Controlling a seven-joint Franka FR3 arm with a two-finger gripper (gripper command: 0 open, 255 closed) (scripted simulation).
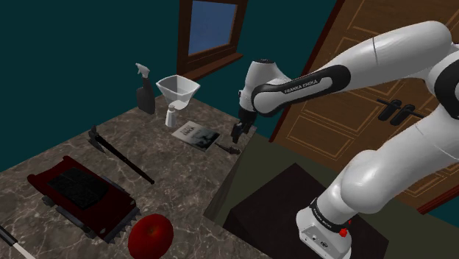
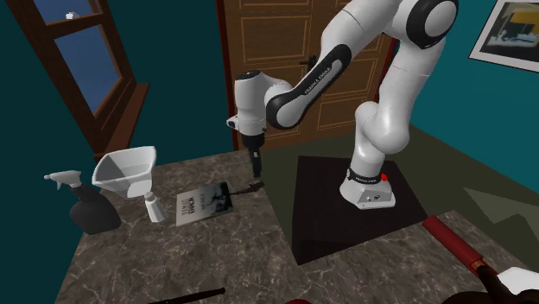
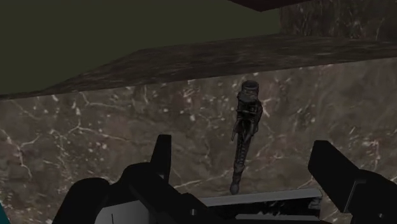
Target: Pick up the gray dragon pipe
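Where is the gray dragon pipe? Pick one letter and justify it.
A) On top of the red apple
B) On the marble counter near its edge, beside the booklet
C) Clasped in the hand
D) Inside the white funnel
B: the dragon pipe lies flat on the marble counter close to its edge, next to the booklet, while the open hand hovers above without touching it.

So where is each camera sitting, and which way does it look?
Shoulder view: beside and in front of the stand, looking down across the marble counter; the white arm reaches up-left to the gripper.
Second exterior view: across the counter, facing the arm, stand and brown door.
Wrist view: on the hand, looking down at the gray pipe between its open black fingers.
Shared: both outside views show the funnel, spray bottle and booklet.
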